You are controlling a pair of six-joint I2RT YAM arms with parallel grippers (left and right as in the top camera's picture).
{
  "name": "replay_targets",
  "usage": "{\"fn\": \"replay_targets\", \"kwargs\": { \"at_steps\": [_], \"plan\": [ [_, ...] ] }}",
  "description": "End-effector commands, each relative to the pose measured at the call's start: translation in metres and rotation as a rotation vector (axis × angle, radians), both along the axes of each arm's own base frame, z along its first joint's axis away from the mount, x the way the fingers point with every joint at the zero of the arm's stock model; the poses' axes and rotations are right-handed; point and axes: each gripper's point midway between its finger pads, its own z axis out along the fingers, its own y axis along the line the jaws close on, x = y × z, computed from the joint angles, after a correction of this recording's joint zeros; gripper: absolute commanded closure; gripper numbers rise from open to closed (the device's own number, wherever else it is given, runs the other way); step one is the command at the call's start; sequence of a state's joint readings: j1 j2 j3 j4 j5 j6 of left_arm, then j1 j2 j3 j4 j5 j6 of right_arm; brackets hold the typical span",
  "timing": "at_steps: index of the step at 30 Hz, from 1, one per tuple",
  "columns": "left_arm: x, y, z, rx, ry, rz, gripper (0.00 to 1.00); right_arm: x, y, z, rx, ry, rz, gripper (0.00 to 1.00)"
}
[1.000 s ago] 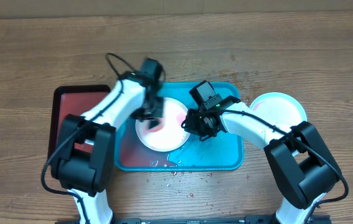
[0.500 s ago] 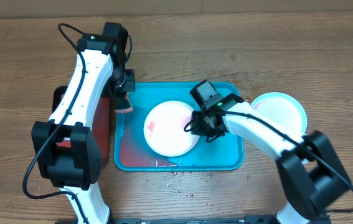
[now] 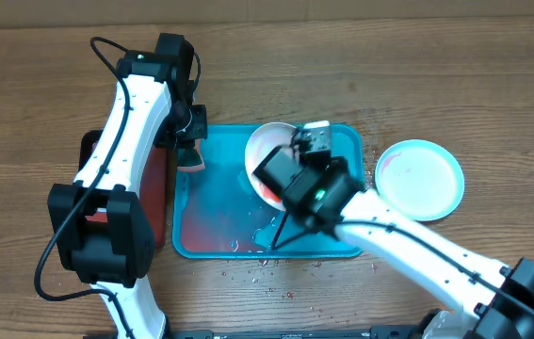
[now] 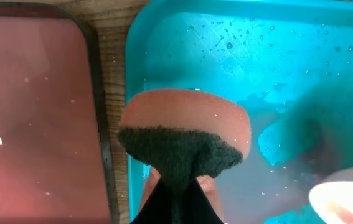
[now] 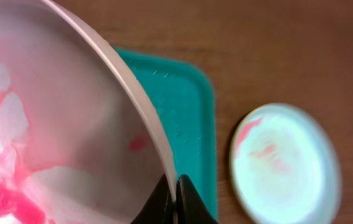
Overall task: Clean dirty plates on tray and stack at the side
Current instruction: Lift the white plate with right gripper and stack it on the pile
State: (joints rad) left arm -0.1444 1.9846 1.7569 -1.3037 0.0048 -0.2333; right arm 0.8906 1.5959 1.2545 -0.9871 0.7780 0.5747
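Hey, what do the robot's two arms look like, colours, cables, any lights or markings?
Both arms match: white tubular links joined by chunky black joint housings. The left arm has a thin black cable looping off its upper link. The right arm shows a small green light on its black wrist housing. The jaws are thin, black and tapered. No readable markings show.

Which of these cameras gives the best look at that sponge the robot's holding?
The left wrist view. The sponge sits large in the middle of the frame there, its pink body and dark scouring face clear, pinched in the left gripper over the turquoise tray. The overhead view shows only a small pinkish bit under that arm. The right wrist view misses it.
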Motion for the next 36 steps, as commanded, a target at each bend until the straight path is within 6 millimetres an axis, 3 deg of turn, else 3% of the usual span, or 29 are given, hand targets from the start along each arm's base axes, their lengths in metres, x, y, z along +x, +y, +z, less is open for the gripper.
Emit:
{"fn": "replay_targets", "kwargs": {
  "at_steps": [1,9,36],
  "plan": [
    [0.003,-0.007,0.004,-0.017,-0.012,-0.003,0.96,0.004,-0.005,0.06,-0.169,-0.297,-0.023,0.96],
    [0.003,-0.007,0.004,-0.017,-0.012,-0.003,0.96,-0.026,0.017,0.129,-0.363,-0.662,0.008,0.96],
    [0.003,-0.007,0.004,-0.017,-0.011,-0.003,0.96,-0.032,0.024,0.13,-0.357,-0.665,0.034,0.96]
  ]
}}
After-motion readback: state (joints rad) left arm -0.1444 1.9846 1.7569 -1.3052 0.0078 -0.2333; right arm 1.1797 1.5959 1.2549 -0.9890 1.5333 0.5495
